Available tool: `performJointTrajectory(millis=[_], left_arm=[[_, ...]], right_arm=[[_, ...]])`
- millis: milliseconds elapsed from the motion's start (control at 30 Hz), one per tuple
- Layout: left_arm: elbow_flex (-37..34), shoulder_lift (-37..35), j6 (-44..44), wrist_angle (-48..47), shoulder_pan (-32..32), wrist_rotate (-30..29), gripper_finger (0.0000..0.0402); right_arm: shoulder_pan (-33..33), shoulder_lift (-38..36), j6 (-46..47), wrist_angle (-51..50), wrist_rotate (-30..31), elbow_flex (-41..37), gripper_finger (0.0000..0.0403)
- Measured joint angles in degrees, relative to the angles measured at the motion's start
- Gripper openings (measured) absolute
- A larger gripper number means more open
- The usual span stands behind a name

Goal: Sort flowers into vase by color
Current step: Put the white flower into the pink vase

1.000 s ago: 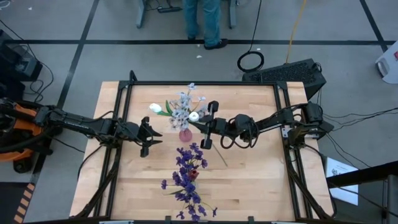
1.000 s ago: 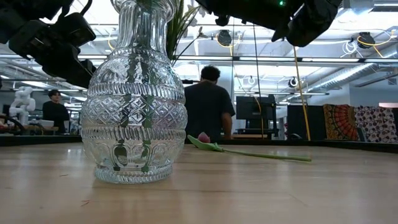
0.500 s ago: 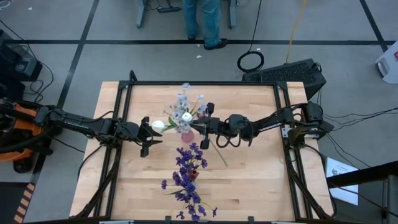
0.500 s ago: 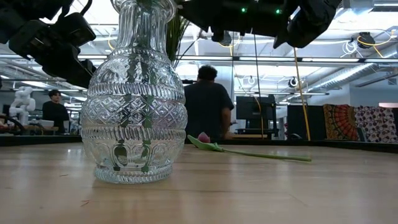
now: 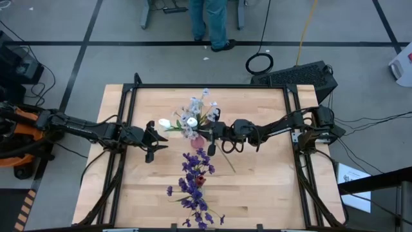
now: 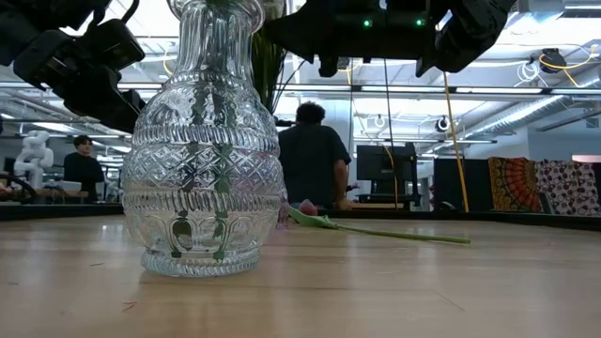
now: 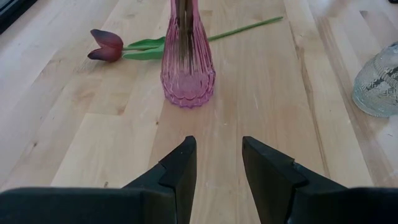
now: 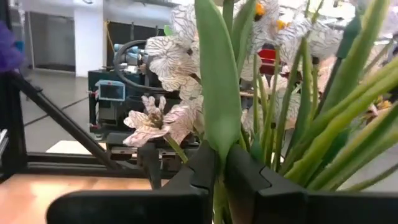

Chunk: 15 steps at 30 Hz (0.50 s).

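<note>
A pink glass vase (image 7: pixel 188 68) stands mid-table with pale lavender-white clusters (image 5: pixel 195 113) and white tulip buds (image 5: pixel 165 123) rising from it. My right gripper (image 5: pixel 211 135) is right beside this bunch, shut on a green stem. My left gripper (image 7: pixel 217 155) hovers open to the table's left of the pink vase, touching nothing. A clear cut-glass vase (image 6: pixel 202 150) nearer the near edge holds the dark purple clusters (image 5: pixel 193 183). One dark red tulip (image 7: pixel 106 46) lies flat on the table to the right of the pink vase. My right gripper pinches a green stem with a broad leaf (image 8: pixel 216 143) between its two fingers (image 8: pixel 202 165), coming level from the table's right. The stem stands upright among the other stems of the bunch. Whether its lower end sits in the pink vase is hidden.
The red tulip's stem (image 5: pixel 227 162) lies on the wood to the right of the purple flowers. Black frame rails (image 5: pixel 206 86) run round the tabletop. A person (image 6: pixel 315 160) stands beyond the far edge. Bare wood lies to the table's left and right.
My right gripper has moved down, carrying its stem. The pale bunch has swung about: one white bud has shifted left and nearer, and the lavender clusters now lean toward the far right.
</note>
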Motion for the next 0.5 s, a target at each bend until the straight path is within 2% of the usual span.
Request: performJointTrajectory(millis=[167, 267, 500], left_arm=[[0.00, 0.02, 0.00, -0.01, 0.01, 0.00, 0.0136], [0.00, 0.01, 0.00, -0.05, 0.02, 0.00, 0.0136], [0.00, 0.02, -0.09, -0.08, 0.02, -0.02, 0.0136]], right_arm=[[0.04, 0.00, 4.72, 0.02, 4.54, 0.00, 0.0021], [0.02, 0.00, 5.22, 0.00, 4.62, 0.00, 0.0027], [0.04, -0.02, 9.03, -0.17, 4.59, 0.00, 0.0072]])
